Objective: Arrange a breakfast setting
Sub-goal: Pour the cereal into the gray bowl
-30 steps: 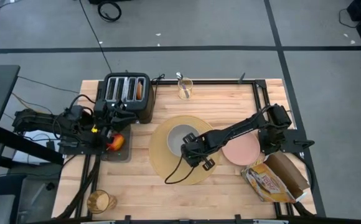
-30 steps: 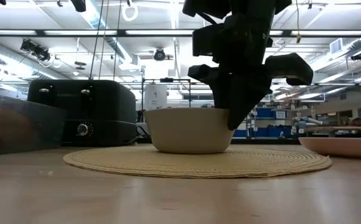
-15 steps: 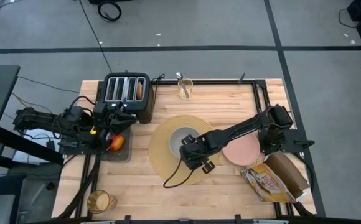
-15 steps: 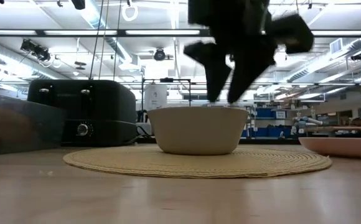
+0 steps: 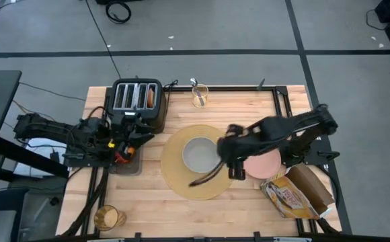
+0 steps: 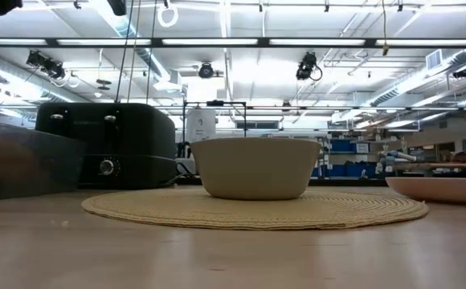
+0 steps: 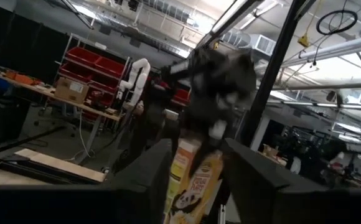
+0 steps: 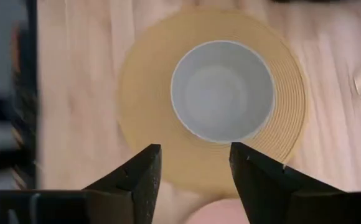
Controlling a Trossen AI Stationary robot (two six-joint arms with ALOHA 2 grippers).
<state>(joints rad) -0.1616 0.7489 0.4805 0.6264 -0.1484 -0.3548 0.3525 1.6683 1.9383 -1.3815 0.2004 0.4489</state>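
From above, the tan placemat (image 5: 196, 161) lies near the middle of the wooden surface (image 5: 154, 202), with the white bowl (image 5: 199, 154) standing on it. The right pincer (image 5: 230, 153) hangs over the placemat's right edge, just beside the bowl and not touching it; whether its fingers are apart cannot be told from this height. The pink plate (image 5: 262, 163) lies right of the placemat, partly under the right arm. The left pincer (image 5: 129, 142) sits at the surface's left edge, in front of the black toaster (image 5: 138, 102), with something red (image 5: 122, 158) just by it that could be the apple; whether it is gripped cannot be told. An amber glass (image 5: 107, 218) stands at the near left corner, a clear glass (image 5: 200, 95) at the far edge, and an open cardboard box at the right.

At table height, the bowl (image 6: 255, 167) rests on the placemat (image 6: 253, 209), no pincer near it; the plate (image 6: 442, 188) shows at the right, the toaster (image 6: 108, 144) at the left.

The left wrist camera shows that pincer's fingers (image 7: 149, 180) apart, with a printed carton (image 7: 193, 180) seen between them farther off.

The right wrist camera looks straight down: the right pincer (image 8: 194, 168) stands spread and empty, the bowl (image 8: 222, 90) on the placemat (image 8: 143, 112) well below and ahead of the fingertips.
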